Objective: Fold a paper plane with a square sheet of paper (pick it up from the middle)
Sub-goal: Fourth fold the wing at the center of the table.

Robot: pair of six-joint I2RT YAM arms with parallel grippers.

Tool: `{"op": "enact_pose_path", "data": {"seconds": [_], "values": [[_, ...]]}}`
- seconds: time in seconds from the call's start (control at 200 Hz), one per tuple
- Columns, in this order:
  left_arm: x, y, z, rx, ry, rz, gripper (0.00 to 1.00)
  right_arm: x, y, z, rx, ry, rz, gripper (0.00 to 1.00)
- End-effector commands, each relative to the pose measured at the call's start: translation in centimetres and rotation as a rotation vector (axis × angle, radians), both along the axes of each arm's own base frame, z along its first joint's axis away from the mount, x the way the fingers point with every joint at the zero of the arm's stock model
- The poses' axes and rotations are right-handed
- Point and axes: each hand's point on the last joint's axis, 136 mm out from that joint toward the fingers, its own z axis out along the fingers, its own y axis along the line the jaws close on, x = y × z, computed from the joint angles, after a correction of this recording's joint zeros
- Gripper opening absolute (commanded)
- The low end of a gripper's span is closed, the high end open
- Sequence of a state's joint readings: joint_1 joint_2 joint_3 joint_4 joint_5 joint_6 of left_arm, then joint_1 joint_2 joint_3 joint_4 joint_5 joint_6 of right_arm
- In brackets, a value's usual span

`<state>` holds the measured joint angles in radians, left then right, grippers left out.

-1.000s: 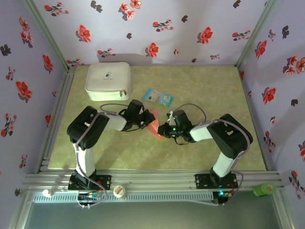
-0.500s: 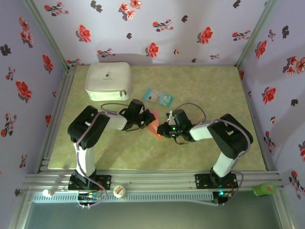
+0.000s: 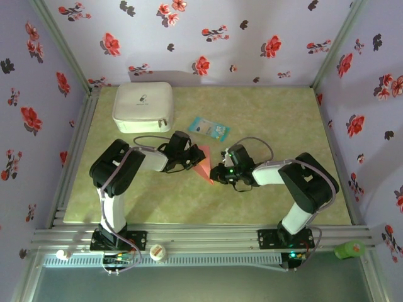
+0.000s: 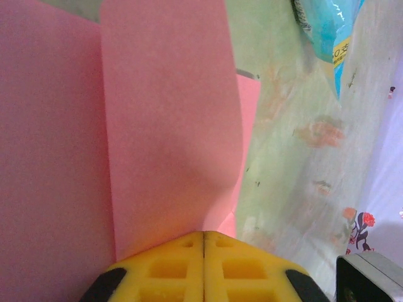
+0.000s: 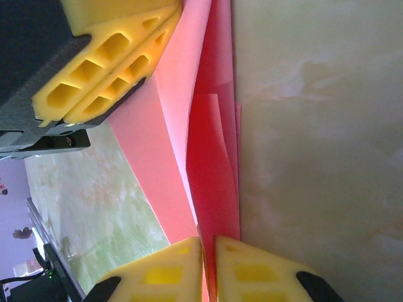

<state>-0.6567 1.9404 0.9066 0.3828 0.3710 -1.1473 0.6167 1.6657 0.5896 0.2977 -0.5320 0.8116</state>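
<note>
Two claws share one paper (image 3: 203, 165) near the middle of the table (image 3: 283, 119), just on the near side of the blue packet (image 3: 209, 128). The left claw (image 4: 203, 242) has its yellow pads pressed together on the paper's edge. We judge it to be the anchor, so the layers do not slip. The right claw (image 5: 208, 264) is at the opposite end, slightly open around the thin folded edge, likely to draw the sheet taut so a crease sets. The paper is salmon-pink and matte, folded into overlapping flaps with sharp edges, tapering toward a point — partway to a dart, we think.
</note>
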Motion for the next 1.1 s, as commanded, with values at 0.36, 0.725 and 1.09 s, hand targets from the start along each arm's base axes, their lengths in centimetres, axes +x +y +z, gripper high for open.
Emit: {"op": "enact_pose_path", "data": {"seconds": [0.36,0.725,1.09], "values": [[-1.3,0.6,-2.3,0.049,0.039,-0.019,0.06,-0.7,-0.5,0.3,-0.026,0.062,0.021,0.19],[-1.4,0.7,-2.4,0.050,0.039,-0.021,0.06,1.9,0.4,2.0,0.050,0.061,-0.035,0.26],[-1.4,0.6,-2.4,0.046,0.039,-0.021,0.06,1.9,0.4,1.3,0.062,0.085,-0.042,0.16]]}}
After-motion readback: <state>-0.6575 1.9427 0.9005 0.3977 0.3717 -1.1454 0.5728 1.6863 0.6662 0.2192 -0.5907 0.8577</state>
